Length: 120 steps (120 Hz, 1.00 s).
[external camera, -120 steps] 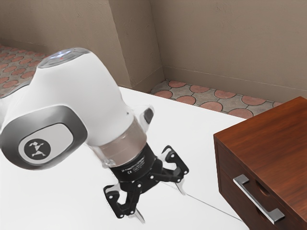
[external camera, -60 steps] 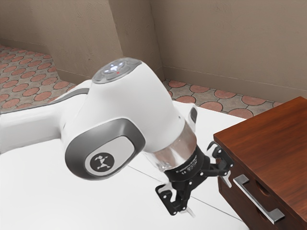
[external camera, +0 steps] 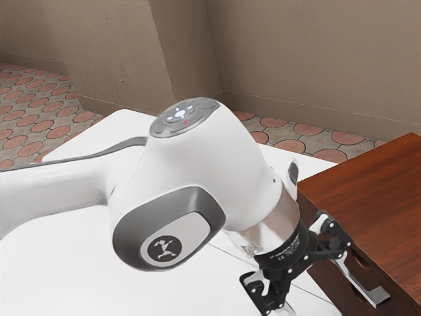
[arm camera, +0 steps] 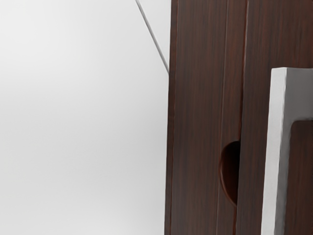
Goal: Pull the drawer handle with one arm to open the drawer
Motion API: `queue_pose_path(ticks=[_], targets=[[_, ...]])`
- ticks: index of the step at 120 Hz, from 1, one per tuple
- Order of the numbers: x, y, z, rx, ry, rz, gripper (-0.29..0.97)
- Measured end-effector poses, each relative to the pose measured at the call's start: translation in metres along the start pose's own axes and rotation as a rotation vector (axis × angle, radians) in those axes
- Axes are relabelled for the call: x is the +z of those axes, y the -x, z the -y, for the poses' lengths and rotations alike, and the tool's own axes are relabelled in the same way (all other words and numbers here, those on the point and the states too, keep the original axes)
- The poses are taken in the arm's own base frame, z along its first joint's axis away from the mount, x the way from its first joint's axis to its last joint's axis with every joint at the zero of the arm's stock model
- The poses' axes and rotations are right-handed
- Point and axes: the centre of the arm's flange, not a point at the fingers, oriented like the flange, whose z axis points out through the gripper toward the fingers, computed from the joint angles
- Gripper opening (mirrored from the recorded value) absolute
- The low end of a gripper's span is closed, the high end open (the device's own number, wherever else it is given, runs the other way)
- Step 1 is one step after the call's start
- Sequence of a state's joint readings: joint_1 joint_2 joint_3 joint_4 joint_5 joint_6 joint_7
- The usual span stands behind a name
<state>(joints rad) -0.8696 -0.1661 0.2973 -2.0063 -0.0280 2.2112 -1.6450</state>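
My gripper has its fingers spread apart with nothing between them, just beside the drawer handle on the dark wood cabinet. The drawer looks shut, its inside hidden. The arm covers the handle's upper end, so I cannot tell whether a finger touches it.

A white table stands before a corner of plain beige walls. Beyond the table, a floor of rounded terracotta pavers set in pale grout runs to a tan baseboard along the walls.
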Motion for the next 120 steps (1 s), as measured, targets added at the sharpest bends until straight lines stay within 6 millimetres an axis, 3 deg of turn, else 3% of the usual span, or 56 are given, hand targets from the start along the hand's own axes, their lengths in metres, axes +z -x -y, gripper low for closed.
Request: queue_pose_path(ticks=[74,101,120], targets=[[0.011,-0.002,-0.012,-0.015,0.082,0.005,0.68],[0.014,-0.002,-0.012,-0.022,0.082,0.014,0.43],[0.021,-0.002,-0.012,-0.021,0.071,0.010,0.34]])
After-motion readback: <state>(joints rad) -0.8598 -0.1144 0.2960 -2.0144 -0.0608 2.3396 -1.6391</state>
